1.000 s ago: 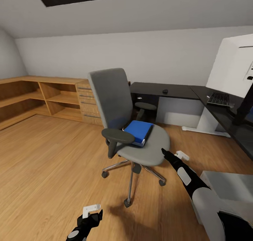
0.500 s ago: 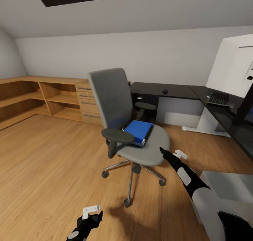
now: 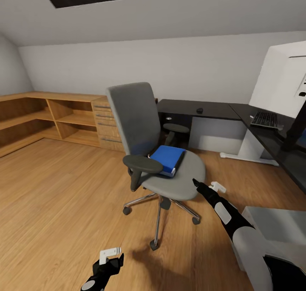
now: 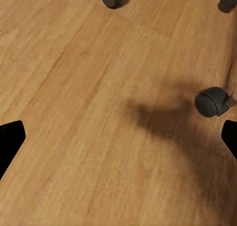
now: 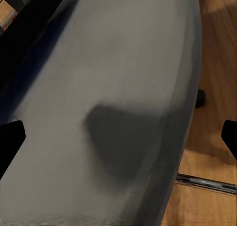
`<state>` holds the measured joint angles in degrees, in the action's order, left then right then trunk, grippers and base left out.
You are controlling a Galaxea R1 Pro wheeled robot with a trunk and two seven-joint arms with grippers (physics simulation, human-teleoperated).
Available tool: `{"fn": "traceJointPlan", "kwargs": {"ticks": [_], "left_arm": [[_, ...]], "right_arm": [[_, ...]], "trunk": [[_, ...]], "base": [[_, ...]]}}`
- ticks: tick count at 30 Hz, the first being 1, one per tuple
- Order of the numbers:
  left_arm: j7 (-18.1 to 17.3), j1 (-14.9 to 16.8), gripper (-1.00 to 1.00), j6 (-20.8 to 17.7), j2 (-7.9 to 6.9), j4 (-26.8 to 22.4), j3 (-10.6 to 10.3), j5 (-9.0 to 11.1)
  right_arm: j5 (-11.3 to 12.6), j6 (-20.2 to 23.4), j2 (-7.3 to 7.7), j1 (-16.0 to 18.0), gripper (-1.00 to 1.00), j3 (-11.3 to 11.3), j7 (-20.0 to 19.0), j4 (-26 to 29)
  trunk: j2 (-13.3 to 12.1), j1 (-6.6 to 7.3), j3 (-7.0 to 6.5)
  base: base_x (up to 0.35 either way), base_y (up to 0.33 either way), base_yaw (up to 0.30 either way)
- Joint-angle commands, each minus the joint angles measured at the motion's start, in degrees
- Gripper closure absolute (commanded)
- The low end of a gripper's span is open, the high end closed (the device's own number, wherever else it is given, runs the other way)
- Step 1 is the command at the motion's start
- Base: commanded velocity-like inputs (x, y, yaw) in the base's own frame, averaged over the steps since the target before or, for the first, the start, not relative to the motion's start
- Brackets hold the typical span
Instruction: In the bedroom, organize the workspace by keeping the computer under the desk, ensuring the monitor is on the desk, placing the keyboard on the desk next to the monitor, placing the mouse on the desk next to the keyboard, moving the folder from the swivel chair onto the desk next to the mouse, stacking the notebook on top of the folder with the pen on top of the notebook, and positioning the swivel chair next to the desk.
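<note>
1. Wooden floor (image 3: 63,189) runs through this attic bedroom, with low wooden shelving (image 3: 55,117) along the far-left wall and the black desk (image 3: 204,109) in the far-right corner, turning toward us along the right side.

2. We see the swivel chair (image 3: 146,146) standing out on the floor, well apart from the desk. On the desk's right wing stand the monitor (image 3: 282,80), its screen side partly in view, and the keyboard (image 3: 265,119) just beside it.

3. The blue folder (image 3: 168,159) lies flat on the chair seat, near the seat's back edge and toward our left armrest, its long axis running roughly from armrest to armrest.

4. Our right gripper (image 3: 207,186) hovers at the seat's front-right edge; its wrist camera looks across the grey seat cushion (image 5: 123,112), a sliver of blue at the far corner. Both fingertips sit at the frame's sides, so the jaws stand wide and hold nothing.

5. Our left gripper (image 3: 111,257) hangs low over the floor near a chair castor (image 4: 212,101), jaws likewise wide and empty.

6. We judge the right arm the nearer one: the folder lies ahead and to the left of its jaws, across the seat, so the reach must cross the cushion to meet the folder's near edge.
</note>
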<state>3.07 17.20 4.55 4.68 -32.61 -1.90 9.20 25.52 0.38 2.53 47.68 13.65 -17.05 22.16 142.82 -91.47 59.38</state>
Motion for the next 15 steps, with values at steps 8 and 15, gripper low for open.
{"fn": "traceJointPlan", "kwargs": {"ticks": [8,15], "left_arm": [[0.27,0.02,-1.0,0.35,-0.02,0.06,-0.21,0.46],[0.27,0.02,-1.0,0.37,-0.02,0.07,-0.21,0.46]], "right_arm": [[1.18,4.51,1.22,0.04,-1.0,0.31,-1.85,-0.03],[5.72,7.92,1.92,0.04,-1.0,0.27,-3.65,-0.02]], "trunk": [[0.02,0.01,0.05],[0.02,0.01,0.05]], "base": [[0.0,0.0,0.0],[0.0,0.0,0.0]]}}
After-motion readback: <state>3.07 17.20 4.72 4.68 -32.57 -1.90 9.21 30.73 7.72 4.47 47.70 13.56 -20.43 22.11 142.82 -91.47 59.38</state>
